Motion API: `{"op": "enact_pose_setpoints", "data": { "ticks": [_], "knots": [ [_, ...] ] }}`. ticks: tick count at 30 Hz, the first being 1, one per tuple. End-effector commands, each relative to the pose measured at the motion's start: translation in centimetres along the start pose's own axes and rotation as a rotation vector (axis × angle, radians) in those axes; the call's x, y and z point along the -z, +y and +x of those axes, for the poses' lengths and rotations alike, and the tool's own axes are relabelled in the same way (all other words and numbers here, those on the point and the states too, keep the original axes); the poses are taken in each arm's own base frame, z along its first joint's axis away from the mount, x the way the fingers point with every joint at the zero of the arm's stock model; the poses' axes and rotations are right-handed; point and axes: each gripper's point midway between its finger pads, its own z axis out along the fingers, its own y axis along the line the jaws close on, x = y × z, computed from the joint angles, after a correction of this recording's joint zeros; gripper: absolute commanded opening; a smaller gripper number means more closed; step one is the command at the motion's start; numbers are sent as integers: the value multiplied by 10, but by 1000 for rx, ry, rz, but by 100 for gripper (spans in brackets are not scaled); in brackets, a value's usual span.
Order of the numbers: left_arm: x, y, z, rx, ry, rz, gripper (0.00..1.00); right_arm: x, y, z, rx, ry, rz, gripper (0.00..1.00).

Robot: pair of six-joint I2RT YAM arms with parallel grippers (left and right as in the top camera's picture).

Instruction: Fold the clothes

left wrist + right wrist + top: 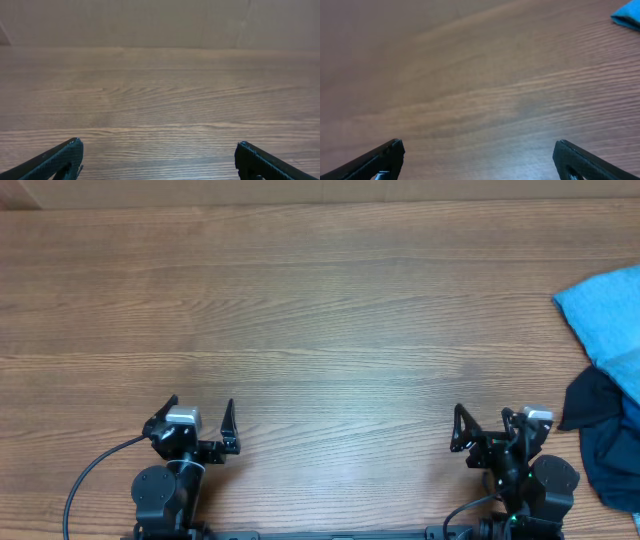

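Observation:
The clothes named by the task are in view at the table's right edge. My left gripper (202, 404) hovers near the table's front edge on the left, jaws spread wide, with only bare wood between them (158, 143). On the right, near the same front edge, my right gripper (486, 414) also stands open and empty (478, 144). Both point towards the far side of the table.
A bright sky-blue cloth (607, 313) lies at the right edge of the wooden table (320, 310); its corner shows in the right wrist view (627, 16). Below it a dark navy garment (596, 401) lies just right of my right arm.

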Motion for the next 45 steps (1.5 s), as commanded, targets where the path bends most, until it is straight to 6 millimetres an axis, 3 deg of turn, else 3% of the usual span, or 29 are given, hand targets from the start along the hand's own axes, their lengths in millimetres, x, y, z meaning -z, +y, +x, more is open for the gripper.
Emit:
{"op": "enact_pose_setpoints", "data": {
  "ticks": [1,6,11,14,16,21,22,24,27,28,30,32,35,36,39,41,45],
  "knots": [
    [0,-1,-3,126,-6,5,100,1,8,-15,-122,-61,-38,100],
    [13,-5,-45,126,-73,13,100,18,4,-57,-105,-176,38,100],
    [9,-7,-90,107,47,-1,100,27,10,-109,-114,-137,105,100],
    [-6,-7,-108,104,200,-13,100,16,8,-132,-130,6,171,100],
    [-19,-17,-119,73,375,45,100,2,7,-144,-118,167,214,100],
    [-33,-19,-134,123,658,43,100,-31,-6,-158,-126,375,291,100],
    [-36,-19,-136,125,676,42,100,-34,-22,-165,-143,356,370,100],
    [-41,-18,-139,125,673,42,100,-17,-70,-186,-212,256,598,100],
    [-41,-18,-139,125,672,41,100,24,-132,-216,-300,112,810,100],
    [-42,-18,-140,124,668,42,100,46,-159,-222,-380,49,886,100],
    [-42,-18,-140,124,668,41,100,81,-209,-220,-504,-17,994,100],
    [-42,-18,-140,124,665,42,100,113,-255,-206,-655,-66,1113,100],
    [-42,-18,-140,124,666,42,100,127,-293,-184,-778,-61,1152,100],
    [-43,-18,-141,123,662,41,100,133,-309,-168,-832,-37,1173,100],
    [-45,-18,-143,120,649,43,100,138,-328,-147,-890,2,1205,100],
    [-46,-18,-145,119,639,43,100,135,-347,-123,-943,57,1224,100],
    [-49,-18,-149,115,620,44,100,142,-365,-92,-1022,112,1254,100]
  ]
}}
